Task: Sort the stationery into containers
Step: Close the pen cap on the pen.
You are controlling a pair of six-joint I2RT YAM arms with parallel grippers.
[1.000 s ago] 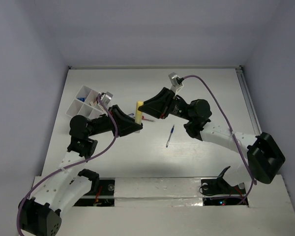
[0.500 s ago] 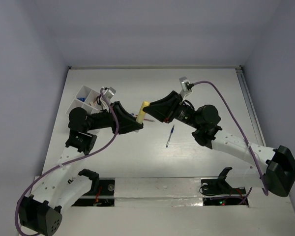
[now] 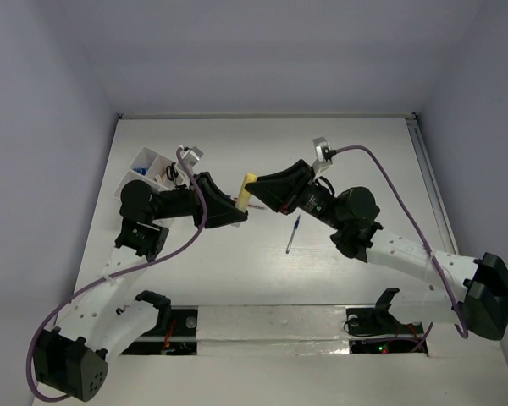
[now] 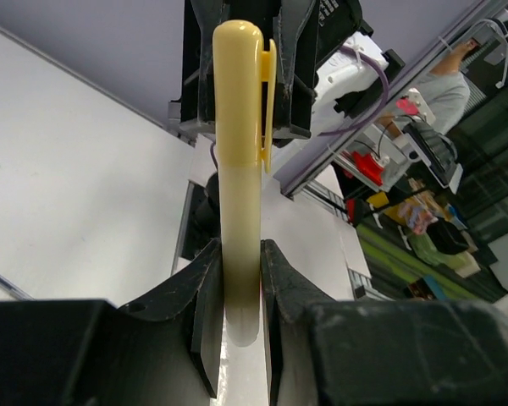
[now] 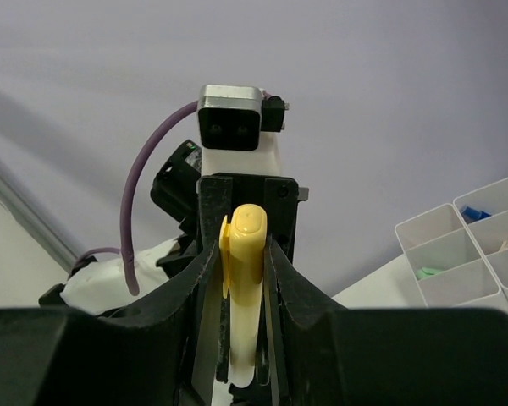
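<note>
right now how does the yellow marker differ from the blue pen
The pale yellow marker is thick; the blue pen is thin. The marker is held above the table, gripped by both the left gripper and right gripper; the pen lies flat, untouched. Both are outside the organiser box.

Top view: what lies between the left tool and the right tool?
A yellow marker, gripped by the left tool at its barrel and the right tool at its cap. The top and both wrist views show it.
</note>
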